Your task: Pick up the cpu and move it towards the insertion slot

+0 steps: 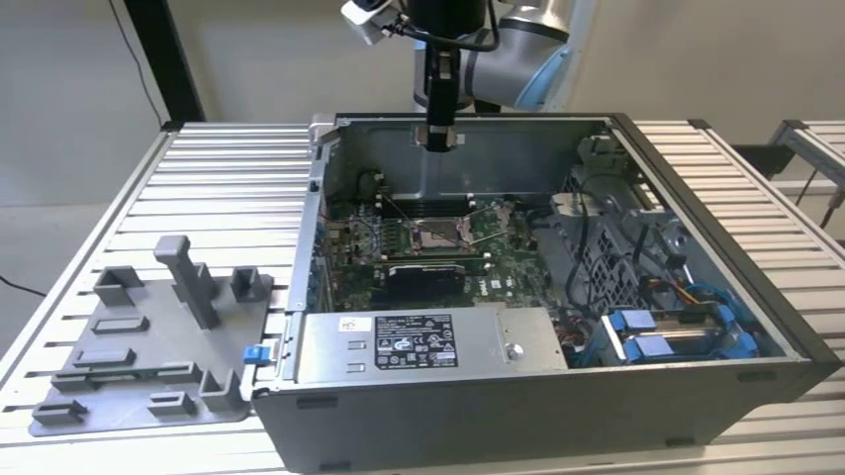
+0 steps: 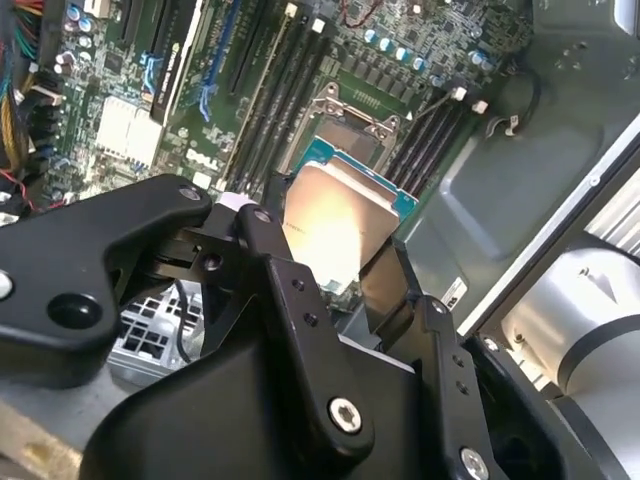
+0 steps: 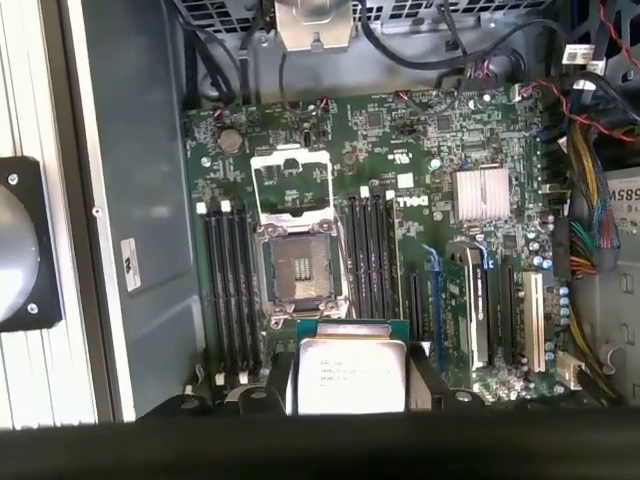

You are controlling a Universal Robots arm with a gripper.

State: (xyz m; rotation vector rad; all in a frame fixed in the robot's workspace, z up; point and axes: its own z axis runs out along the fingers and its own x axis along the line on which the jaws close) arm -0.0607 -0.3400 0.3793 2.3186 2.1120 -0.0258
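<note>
A robotics lab or assembly workshop: an open computer case (image 1: 555,297) sits on a ribbed aluminium worktop (image 1: 198,168), a grey fixture plate (image 1: 145,346) at its 9 o'clock.

Even daylight, glare on cpu (image 2: 340,225)

The cpu (image 3: 352,375) has a smooth, satin metal top with a green board edge; in the second wrist view its face (image 2: 340,225) glares warm and glossy. The pincer (image 2: 330,290) looks like matt black plastic or coated metal with bright metal screws. The slot (image 3: 298,272) has a shiny metal frame and a dull tan centre on a green, semi-gloss board (image 3: 400,200). At 7 o'clock in the exterior view, the fixture (image 1: 145,346) is matt grey plastic on the ribbed, brushed metal counter (image 1: 212,188).
</note>
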